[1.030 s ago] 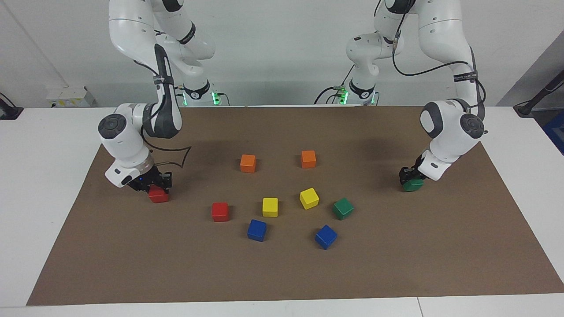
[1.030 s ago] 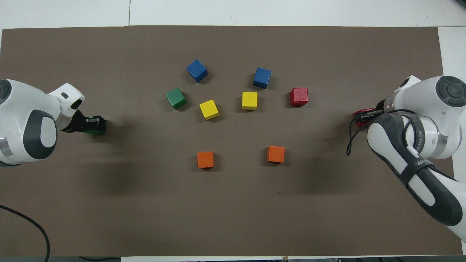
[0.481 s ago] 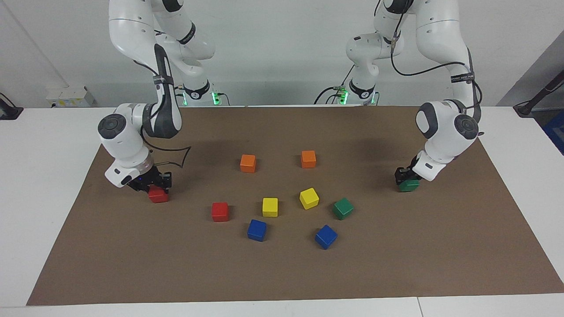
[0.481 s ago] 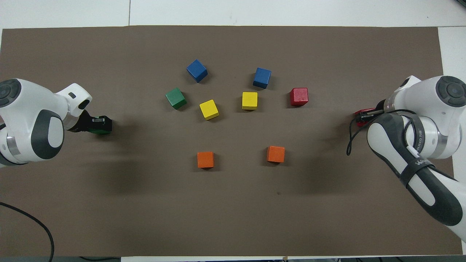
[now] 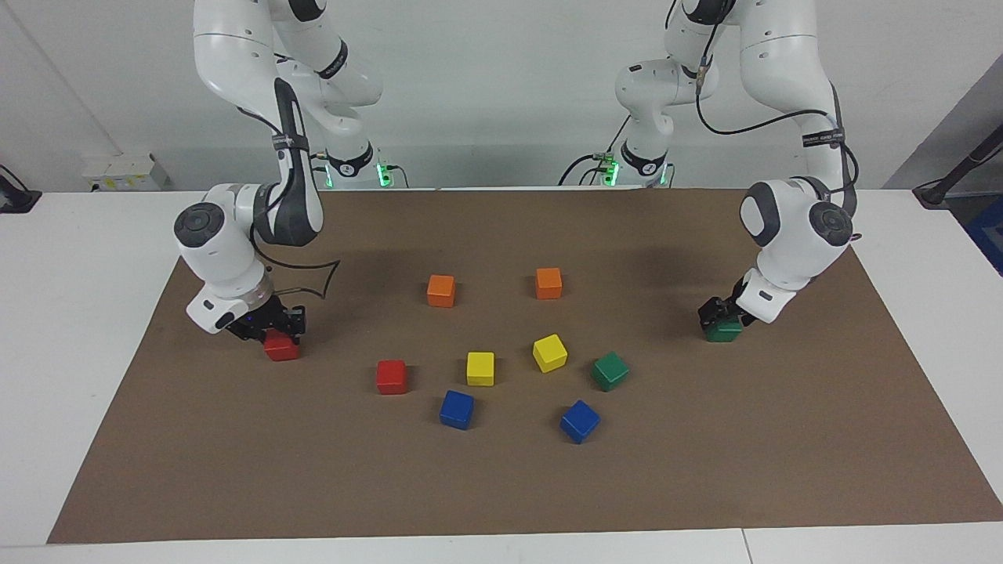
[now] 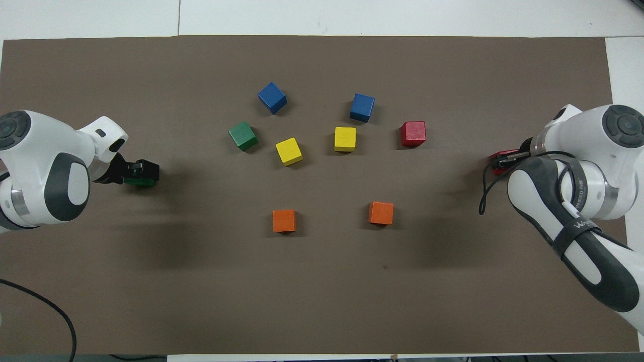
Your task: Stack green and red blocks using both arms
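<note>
Two pincers: both low at the mat's ends.
Left pincer [image 6: 141,172]: around green block [image 6: 142,181] on the tabletop; fingers' spread unclear.
Loose pair: green cube [image 6: 243,136], red cube [image 6: 413,133] mid-mat.
Right pincer [image 6: 503,162]: clamped on red block [image 6: 499,162].
Next: leave the green block on the mat and reach for its loose match.

1. The left arm [image 5: 795,227] is bent down low at its own end of the table, its wrist angled inward.
2. The left gripper [image 5: 718,321] is held just over the mat.
3. The right gripper [image 5: 270,329] is closed, likewise lowered beneath its bent right arm [image 5: 219,251].
</note>
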